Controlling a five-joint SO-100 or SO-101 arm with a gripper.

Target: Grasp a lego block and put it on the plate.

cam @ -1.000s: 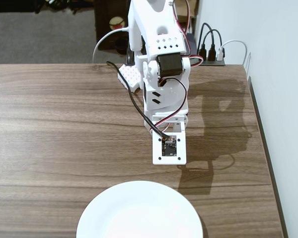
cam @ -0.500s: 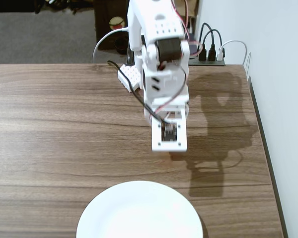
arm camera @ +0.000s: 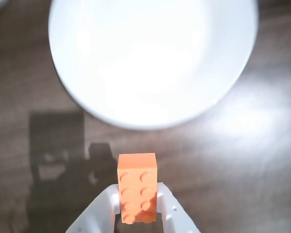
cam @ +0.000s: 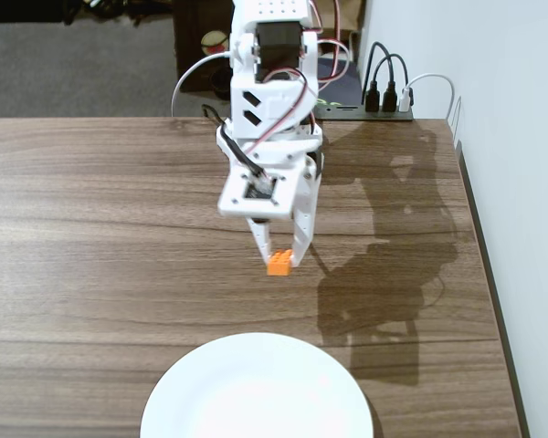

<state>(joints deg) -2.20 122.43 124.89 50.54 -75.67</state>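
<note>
In the fixed view the white arm hangs over the wooden table [cam: 91, 228], its tool [cam: 279, 265] closed on the lego block [cam: 279, 264], which is held clear of the tabletop, beyond the plate's [cam: 256, 392] far rim. The wrist view shows the tool [arm camera: 138, 213] pinching the lego block [arm camera: 137, 187] by its long sides, studs facing the camera, the plate [arm camera: 150, 58] past it. No writing or brand is readable on any of them.

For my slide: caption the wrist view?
Gripper holds orange lego block above the table, short of the white plate.
</note>
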